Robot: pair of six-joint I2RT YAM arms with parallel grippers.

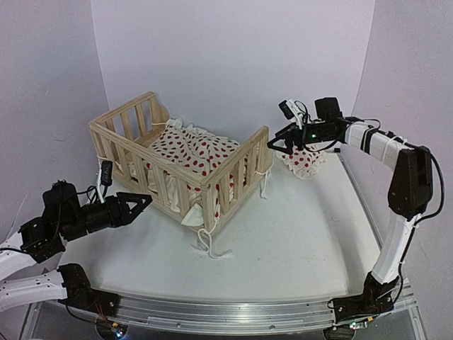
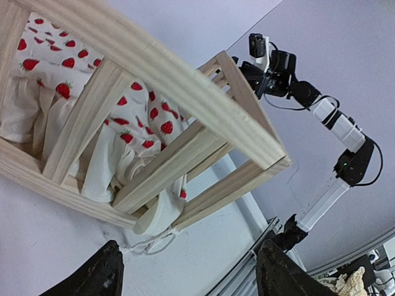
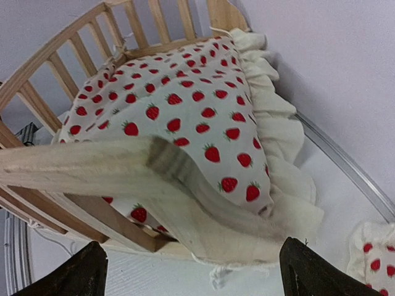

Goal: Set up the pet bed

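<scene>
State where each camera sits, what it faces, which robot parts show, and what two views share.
Top external: above and behind the bases, facing the light pine slatted pet bed; left arm and right arm show.
Left wrist: low by the bed's corner, looking through its slats; open left gripper shows.
Right wrist: over the bed's end, looking down on the strawberry-print ruffled cushion; open right gripper shows.
Shared: both wrist views catch that cushion.

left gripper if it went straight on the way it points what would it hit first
The left gripper would most likely meet the pet bed at its slatted near rail, low down where the cushion ruffle pokes out; depth is unclear.
</scene>
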